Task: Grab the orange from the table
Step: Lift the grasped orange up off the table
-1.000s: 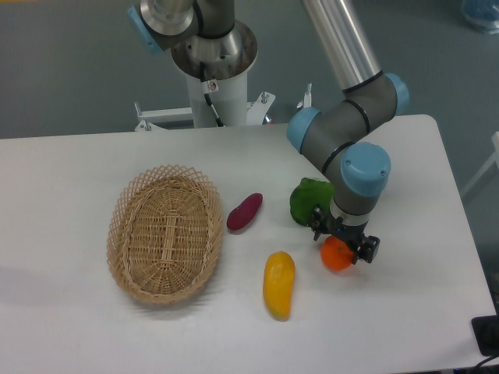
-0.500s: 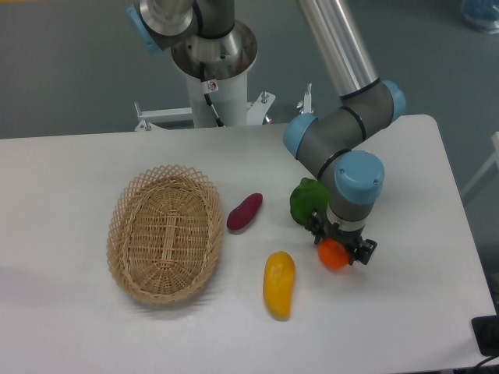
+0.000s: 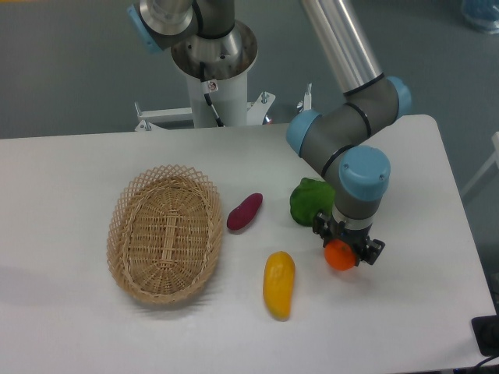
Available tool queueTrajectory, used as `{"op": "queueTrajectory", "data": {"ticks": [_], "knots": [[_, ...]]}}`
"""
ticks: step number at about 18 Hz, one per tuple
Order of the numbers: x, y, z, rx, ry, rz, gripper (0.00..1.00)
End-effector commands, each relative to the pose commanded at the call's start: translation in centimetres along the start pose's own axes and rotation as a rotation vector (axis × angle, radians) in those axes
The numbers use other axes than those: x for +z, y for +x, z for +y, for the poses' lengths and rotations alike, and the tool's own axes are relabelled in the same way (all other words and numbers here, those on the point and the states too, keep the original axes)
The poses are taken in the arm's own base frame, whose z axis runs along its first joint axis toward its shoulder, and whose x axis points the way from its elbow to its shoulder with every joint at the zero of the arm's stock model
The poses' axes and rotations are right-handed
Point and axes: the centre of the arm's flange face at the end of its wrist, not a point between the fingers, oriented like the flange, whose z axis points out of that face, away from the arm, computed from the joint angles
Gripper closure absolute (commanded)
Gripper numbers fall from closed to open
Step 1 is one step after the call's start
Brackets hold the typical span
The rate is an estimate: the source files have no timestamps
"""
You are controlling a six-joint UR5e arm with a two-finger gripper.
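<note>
The orange point(image 3: 340, 255) is a small round bright-orange fruit on the white table point(image 3: 93, 327), right of centre. My gripper point(image 3: 345, 246) points straight down over it, with one finger on each side of the fruit. The fingers look closed against the orange. The wrist hides the orange's top. I cannot tell whether the orange rests on the table or is just off it.
A green pepper-like fruit point(image 3: 308, 201) lies just behind the gripper, close to the wrist. A yellow-orange mango-like fruit point(image 3: 278, 284) lies to the left. A purple fruit point(image 3: 244, 212) and a wicker basket point(image 3: 164, 232) are further left.
The gripper and the orange between its fingers have shifted slightly: left half a second ago, then back right and a little lower in the picture now. The other fruits and basket have not moved.
</note>
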Motion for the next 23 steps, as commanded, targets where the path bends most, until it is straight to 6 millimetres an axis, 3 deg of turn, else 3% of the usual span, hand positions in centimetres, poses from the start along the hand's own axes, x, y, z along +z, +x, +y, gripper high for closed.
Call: {"op": "queueTrajectory", "data": {"ticks": [8,11,23], "knots": [[-3.2,-2.3,0.5,-0.014,-0.002,-0.007,0.42],[-5.4,-4.6,1.9,-0.043,-0.006,0.012,0.39],[-7.0,-6.2,2.2,-0.045,-0.008,-0.016,0.41]]}}
